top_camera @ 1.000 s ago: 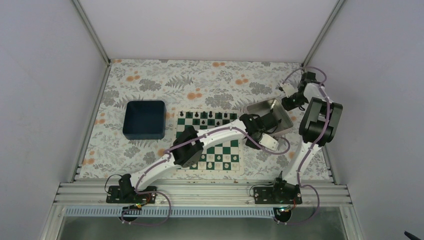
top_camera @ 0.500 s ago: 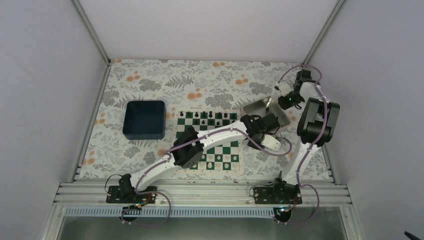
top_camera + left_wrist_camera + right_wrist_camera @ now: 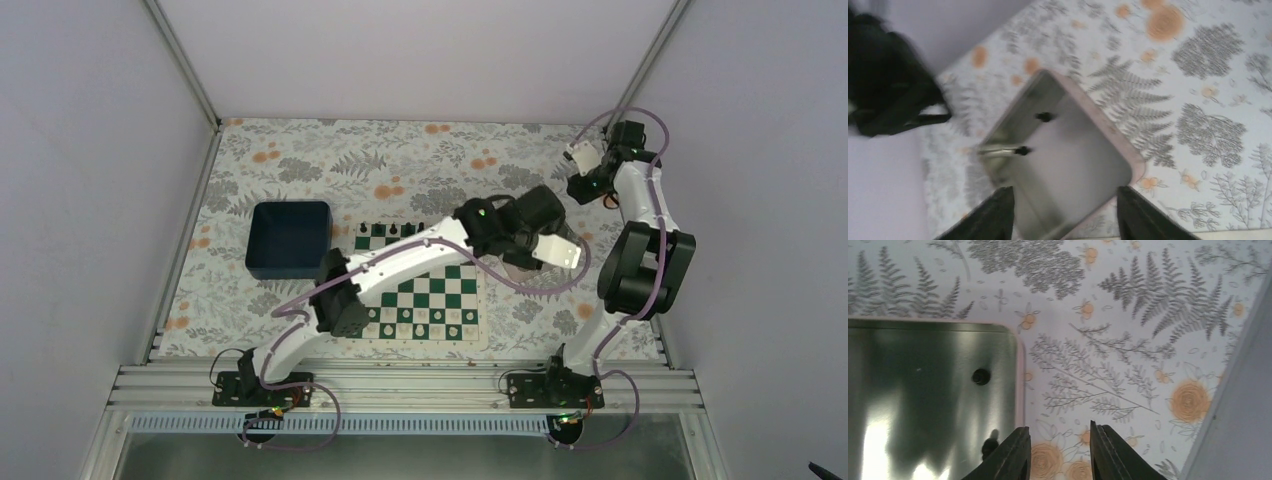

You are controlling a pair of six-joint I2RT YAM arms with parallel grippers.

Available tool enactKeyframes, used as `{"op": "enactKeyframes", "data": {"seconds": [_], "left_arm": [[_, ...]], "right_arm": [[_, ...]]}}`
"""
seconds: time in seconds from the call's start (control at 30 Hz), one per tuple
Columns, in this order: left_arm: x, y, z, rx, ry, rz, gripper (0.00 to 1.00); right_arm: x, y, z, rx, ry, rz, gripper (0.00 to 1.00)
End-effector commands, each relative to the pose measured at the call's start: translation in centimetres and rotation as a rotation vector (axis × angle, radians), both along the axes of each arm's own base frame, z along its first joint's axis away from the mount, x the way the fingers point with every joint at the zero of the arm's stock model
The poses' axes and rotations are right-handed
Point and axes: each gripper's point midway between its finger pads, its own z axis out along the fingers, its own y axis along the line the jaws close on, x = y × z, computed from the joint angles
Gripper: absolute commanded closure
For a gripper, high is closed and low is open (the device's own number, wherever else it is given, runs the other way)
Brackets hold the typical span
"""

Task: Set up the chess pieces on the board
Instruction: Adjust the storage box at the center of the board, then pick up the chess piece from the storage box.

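Note:
The board lies mid-table with black chess pieces along its far edge. In the left wrist view two black chess pieces stand in the silver tray. My left gripper hangs open above the tray's near part, nothing between its fingers. In the top view the left gripper covers most of the tray. My right gripper is open over the floral cloth just outside the tray's rim; a black piece sits inside near that rim, another beside the left finger.
A dark blue bin stands left of the board. White pieces line the board's near rows. The right arm rises at the right, its gripper near the back right corner post. Walls close in on three sides.
My left gripper has opened and its wrist has risen and swung farther back over the tray. The right gripper has opened and pulled away from the tray toward the back right corner.

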Motion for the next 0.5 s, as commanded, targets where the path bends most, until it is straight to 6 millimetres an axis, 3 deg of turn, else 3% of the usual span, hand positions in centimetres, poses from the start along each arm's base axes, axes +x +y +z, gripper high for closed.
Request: {"op": "enactKeyframes", "data": {"seconds": [0.0,0.1,0.23,0.3,0.47], "left_arm": [[4.3,2.5,6.1,-0.086,-0.075,0.126,0.33],[7.3,5.5,8.8,-0.118,-0.078,0.212,0.02],[10.7,10.9,12.2,-0.167,-0.095,0.342,0.0],[12.1,14.0,12.5,-0.173,-0.103,0.406,0.0],[15.9,22.1,15.3,-0.285,-0.21,0.597,0.0]], "right_arm": [[-1.6,2.8,0.8,0.096,0.043,0.084,0.67],[-2.3,3.6,-0.1,0.108,0.077,0.117,0.66],[-3.2,5.0,-1.5,0.117,0.121,0.173,0.63],[-3.4,5.8,-2.1,0.121,0.135,0.195,0.63],[-4.1,7.9,-4.5,0.114,0.209,0.244,0.62]]}}
